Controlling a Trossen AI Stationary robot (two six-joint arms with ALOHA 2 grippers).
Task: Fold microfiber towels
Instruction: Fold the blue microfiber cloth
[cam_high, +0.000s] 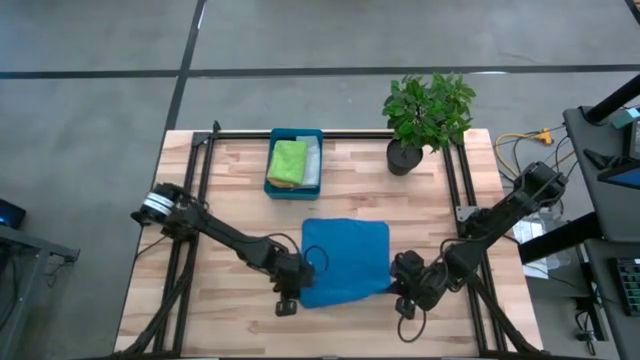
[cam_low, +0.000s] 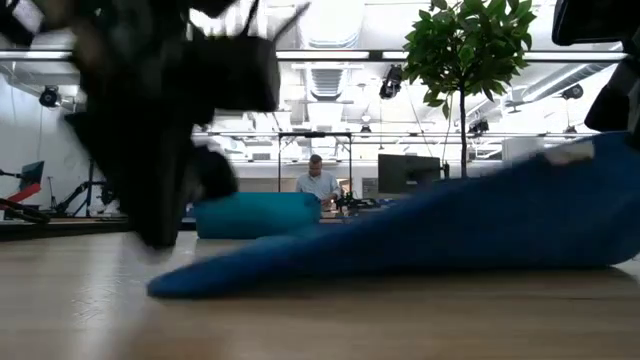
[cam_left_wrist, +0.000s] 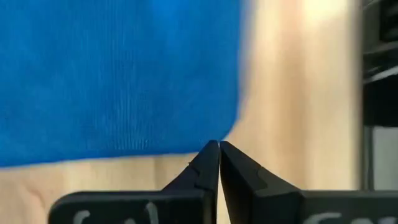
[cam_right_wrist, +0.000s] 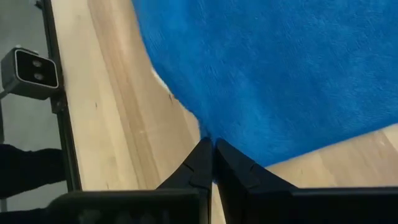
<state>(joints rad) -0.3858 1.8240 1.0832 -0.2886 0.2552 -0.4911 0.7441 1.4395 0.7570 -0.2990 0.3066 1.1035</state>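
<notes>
soft blue microfiber towel (cam_high: 345, 260) flat on wooden table (cam_high: 230, 200) | left gripper (cam_high: 287, 303) jaws closed at near-left corner, grip unclear | right gripper (cam_high: 407, 303) pinching near-right corner, lifted

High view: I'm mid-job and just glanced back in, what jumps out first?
The blue towel lies spread mid-table, with the left gripper and right gripper shut at its two near corners; in the low view the right-hand corner is raised off the wood. Behind it, a teal tray holds a lime green towel, and a potted plant stands to its right.
</notes>
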